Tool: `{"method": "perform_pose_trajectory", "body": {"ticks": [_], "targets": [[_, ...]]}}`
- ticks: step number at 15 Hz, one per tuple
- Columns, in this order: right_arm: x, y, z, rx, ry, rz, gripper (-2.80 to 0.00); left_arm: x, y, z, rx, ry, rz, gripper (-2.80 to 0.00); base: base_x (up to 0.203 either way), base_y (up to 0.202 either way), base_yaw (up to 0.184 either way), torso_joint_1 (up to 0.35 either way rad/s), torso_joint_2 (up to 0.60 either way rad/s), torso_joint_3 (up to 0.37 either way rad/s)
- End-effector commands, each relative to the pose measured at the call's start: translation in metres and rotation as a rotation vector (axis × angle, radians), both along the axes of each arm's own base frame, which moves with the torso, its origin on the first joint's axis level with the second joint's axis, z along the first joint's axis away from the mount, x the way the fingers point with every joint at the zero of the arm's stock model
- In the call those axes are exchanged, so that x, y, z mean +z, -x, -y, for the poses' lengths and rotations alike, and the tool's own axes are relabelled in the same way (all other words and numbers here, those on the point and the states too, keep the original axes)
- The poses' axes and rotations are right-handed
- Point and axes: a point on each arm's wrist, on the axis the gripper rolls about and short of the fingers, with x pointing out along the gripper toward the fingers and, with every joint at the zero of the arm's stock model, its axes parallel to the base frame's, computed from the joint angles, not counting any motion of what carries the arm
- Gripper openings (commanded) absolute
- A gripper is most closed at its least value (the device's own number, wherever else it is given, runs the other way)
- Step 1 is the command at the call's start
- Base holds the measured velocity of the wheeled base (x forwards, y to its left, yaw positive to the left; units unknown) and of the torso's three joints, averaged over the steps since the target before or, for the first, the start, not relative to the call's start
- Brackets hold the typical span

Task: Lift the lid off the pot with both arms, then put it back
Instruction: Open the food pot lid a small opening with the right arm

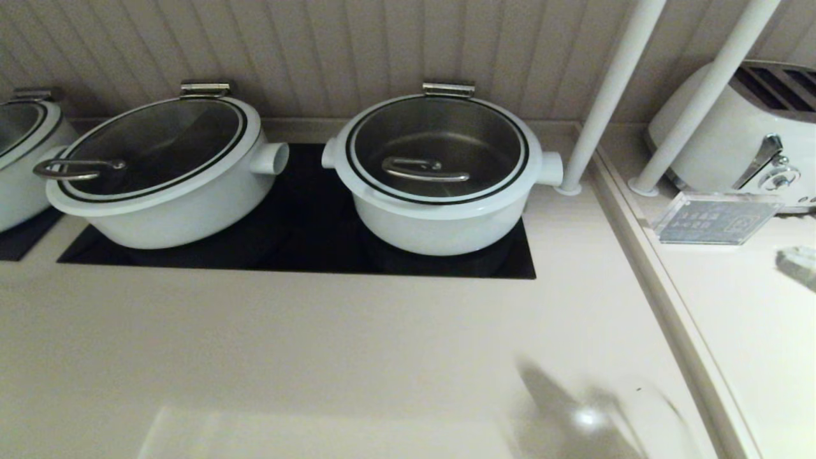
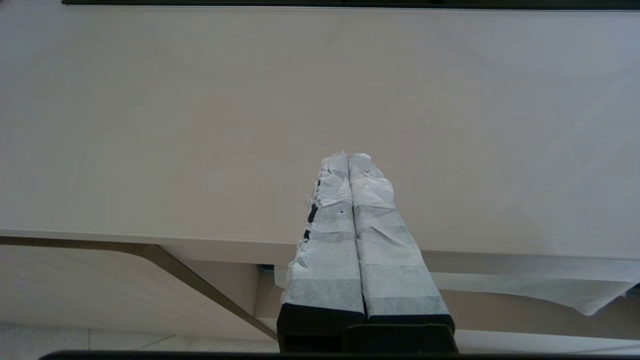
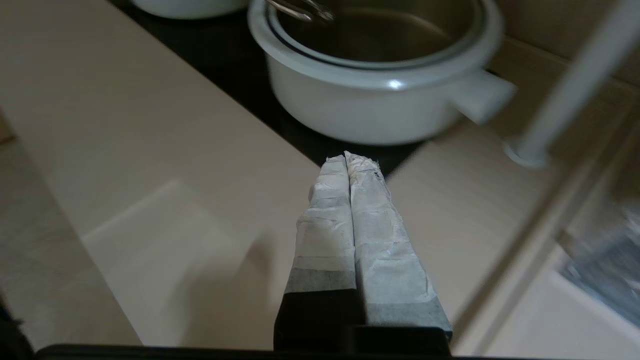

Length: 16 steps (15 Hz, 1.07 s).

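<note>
The deep white pot (image 1: 440, 233) stands on the right half of the black hob (image 1: 306, 245). The glass lid (image 1: 440, 127) lies closed on it, with its steel loop handle (image 1: 424, 169) at the centre and its hinge (image 1: 448, 88) at the back. My right gripper (image 3: 346, 156) is shut and empty. It hovers over the counter in front of the pot (image 3: 370, 110), near the pot's right side handle (image 3: 482, 95). My left gripper (image 2: 348, 156) is shut and empty above the counter's front edge, away from the pot. Neither gripper shows clearly in the head view.
A wider, shallower white pot (image 1: 172, 217) with darker lid glass sits to the left on the hob, and part of a third pot (image 1: 19, 185) is at the far left. Two white poles (image 1: 612, 89), a white toaster (image 1: 752, 134) and a clear sign block (image 1: 714, 220) stand at the right.
</note>
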Motion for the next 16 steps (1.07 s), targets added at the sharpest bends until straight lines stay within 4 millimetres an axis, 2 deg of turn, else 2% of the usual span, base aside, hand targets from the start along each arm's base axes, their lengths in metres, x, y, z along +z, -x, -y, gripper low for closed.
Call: {"method": "perform_pose_trajectory", "body": {"ticks": [1,6,10,12,16], "targets": [[0.0,-0.034,-0.012,0.079,0.007,-0.069,-2.8,0.0,0.0,0.0,0.001,0.0,0.001,-2.8,0.0,0.0,0.0,0.0,0.0,0.0],[-0.011,-0.075,-0.057,0.262,0.022,-0.094,-2.8,0.0,0.0,0.0,0.001,0.0,0.001,-2.8,0.0,0.0,0.0,0.0,0.0,0.0],[-0.028,-0.111,-0.098,0.264,0.024,-0.077,-2.8,0.0,0.0,0.0,0.0,0.0,0.001,-2.8,0.0,0.0,0.0,0.0,0.0,0.0],[-0.027,-0.126,-0.116,0.254,0.012,-0.044,-2.8,0.0,0.0,0.0,0.001,0.0,0.001,-2.8,0.0,0.0,0.0,0.0,0.0,0.0],[-0.021,-0.149,-0.131,0.243,0.001,-0.02,-2.8,0.0,0.0,0.0,0.001,0.0,0.001,-2.8,0.0,0.0,0.0,0.0,0.0,0.0]]}}
